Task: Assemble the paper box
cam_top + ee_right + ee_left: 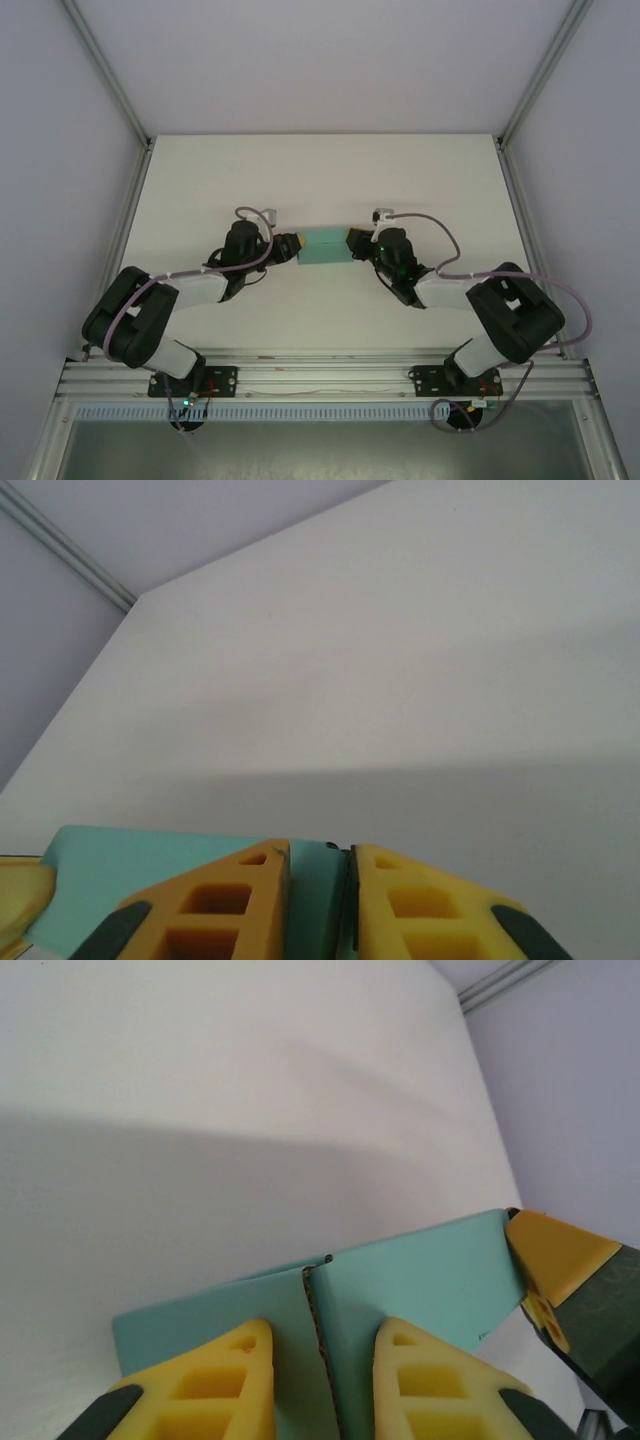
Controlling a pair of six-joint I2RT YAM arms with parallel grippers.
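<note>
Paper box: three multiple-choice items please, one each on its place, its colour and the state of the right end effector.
1. Where is the paper box in the top view?
A. Between the left end effector and the right end effector
B. At the far left corner
C. At the near right edge

2. What colour is it?
A. Red
B. Teal-green
C. Brown

3. How do the right end effector's fingers stand?
A. Spread wide, nothing between
B. Closed on a pen
C. Close together with a thin teal edge between them

Key:
1 A, an end effector meets each end of the box.
2 B, it is teal in all three views.
3 C, the right wrist view shows card in the narrow gap.
</note>
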